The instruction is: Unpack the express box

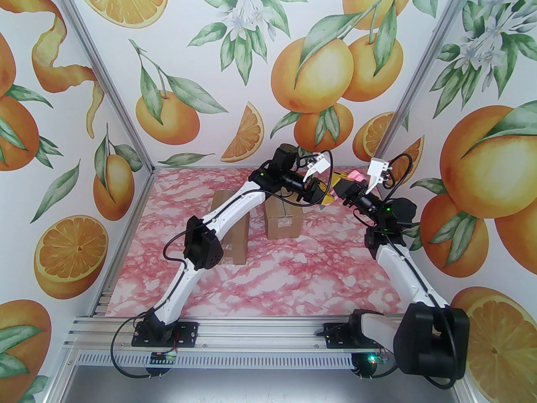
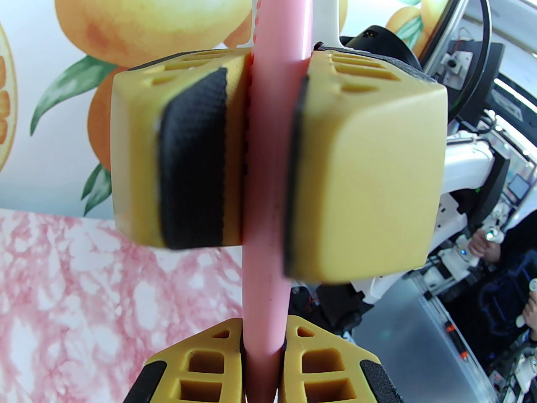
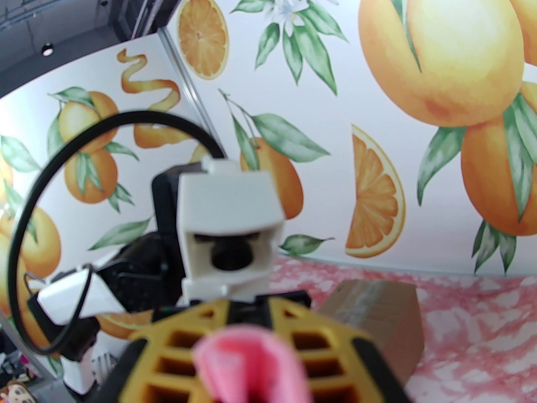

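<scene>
Two brown taped cardboard boxes lie on the pink marble table: one point(image 1: 284, 220) mid-back, also seen at its corner point(image 3: 377, 317), the other point(image 1: 233, 237) partly under my left arm. Above and behind them both grippers meet in the air on a slim pink tool point(image 1: 354, 176). My left gripper point(image 1: 325, 192) is shut on the pink tool point(image 2: 268, 267), its yellow fingers point(image 2: 197, 363) pinching the lower end. My right gripper point(image 2: 272, 153) clamps the same tool higher up between its black pads point(image 2: 193, 158). From the right wrist, the right gripper point(image 3: 247, 351) holds the blurred pink tool point(image 3: 251, 367).
Orange-print walls close the table on the left, back and right. The left arm's white wrist camera housing point(image 3: 228, 208) and a looping black cable point(image 3: 50, 174) sit right in front of the right gripper. The table point(image 1: 293, 279) shows bare marble in front of the boxes.
</scene>
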